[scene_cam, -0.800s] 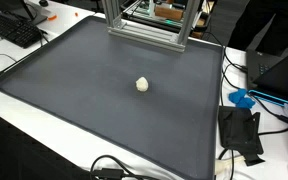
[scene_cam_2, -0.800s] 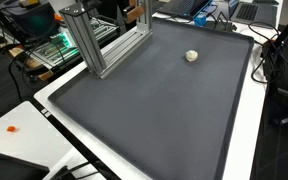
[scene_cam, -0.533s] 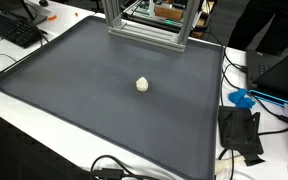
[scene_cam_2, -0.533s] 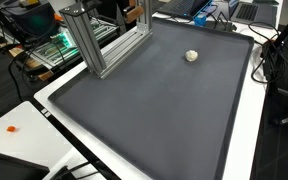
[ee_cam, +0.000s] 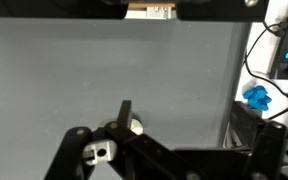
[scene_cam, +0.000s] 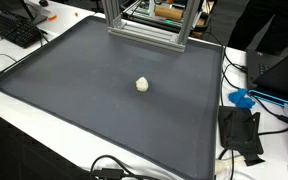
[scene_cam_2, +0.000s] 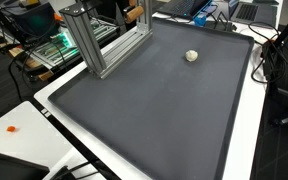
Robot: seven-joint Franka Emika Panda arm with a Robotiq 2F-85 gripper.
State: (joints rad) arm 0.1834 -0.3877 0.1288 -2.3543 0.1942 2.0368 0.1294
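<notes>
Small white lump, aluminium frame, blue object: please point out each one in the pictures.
small white lump (scene_cam: 142, 85): in an exterior view, on its middle.
aluminium frame (scene_cam_2: 89, 45): in an exterior view, on its front upright post.
blue object (scene_cam: 242, 98): in an exterior view, on its middle.

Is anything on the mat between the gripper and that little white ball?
Nothing visible. The white ball sits alone on the dark mat; the wrist view shows only bare mat around it by the open gripper.
</notes>
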